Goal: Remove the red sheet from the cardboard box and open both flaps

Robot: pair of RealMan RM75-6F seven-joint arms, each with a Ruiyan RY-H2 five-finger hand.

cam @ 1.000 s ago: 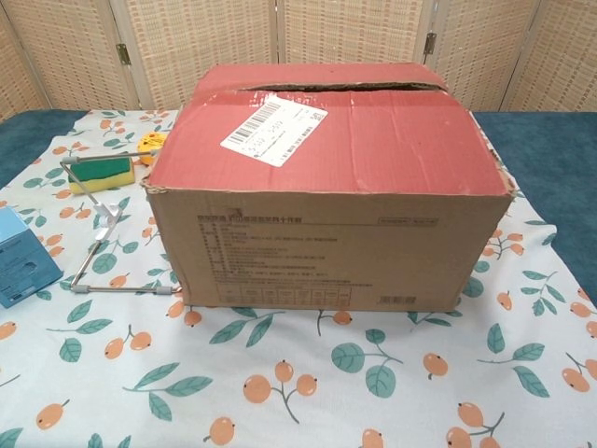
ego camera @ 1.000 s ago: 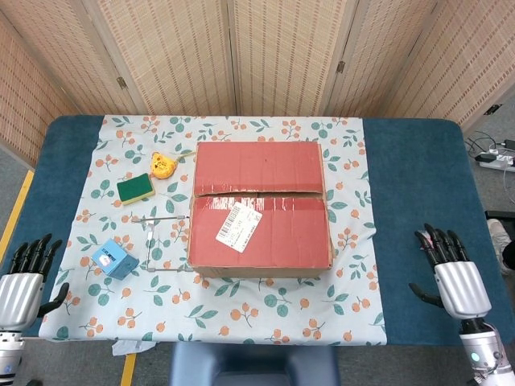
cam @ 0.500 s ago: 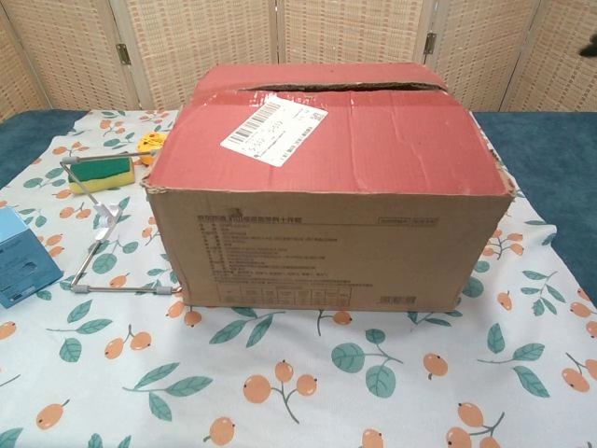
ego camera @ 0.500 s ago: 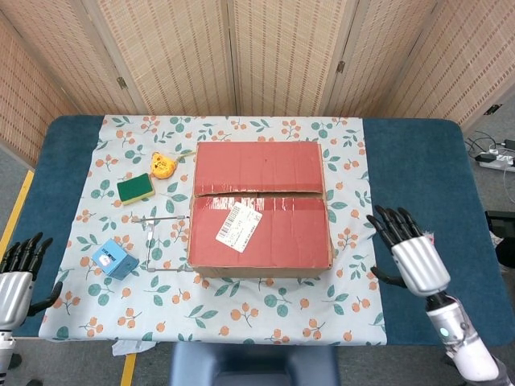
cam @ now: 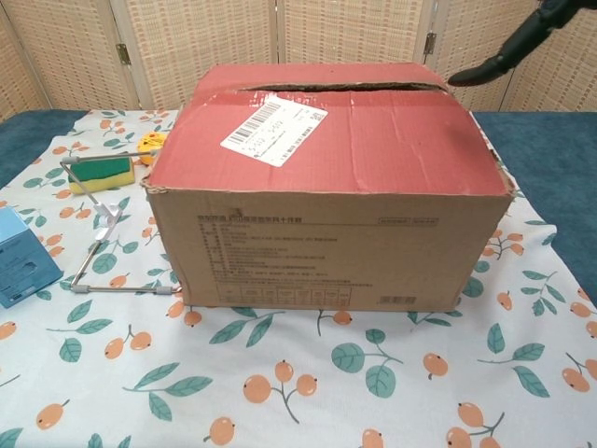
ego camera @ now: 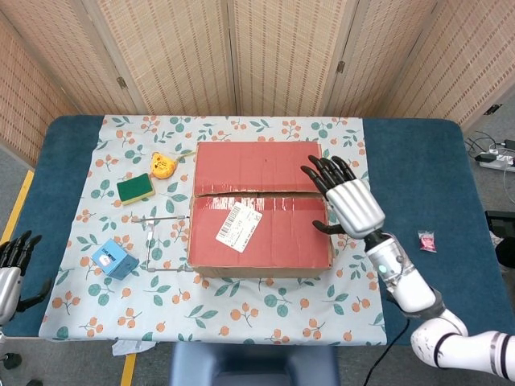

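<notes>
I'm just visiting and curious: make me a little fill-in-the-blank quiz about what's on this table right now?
1. The top of the box is coloured ____.
2. The white label lies on the flap ____ the robot.
3. The hand over the box's edge is the robot's ____ hand.
4. The sponge has a ____ top.

Missing words: red; nearer; right; green

Green sponge [ego camera: 135, 188] and yellow toy [ego camera: 163, 165] lie toward the cloth's [ego camera: 241, 310] left far side; wire stand [ego camera: 154, 239] and blue box [ego camera: 113, 259] nearer the left front. Small pink packet [ego camera: 426, 240] near the table's [ego camera: 418, 161] right edge.
</notes>
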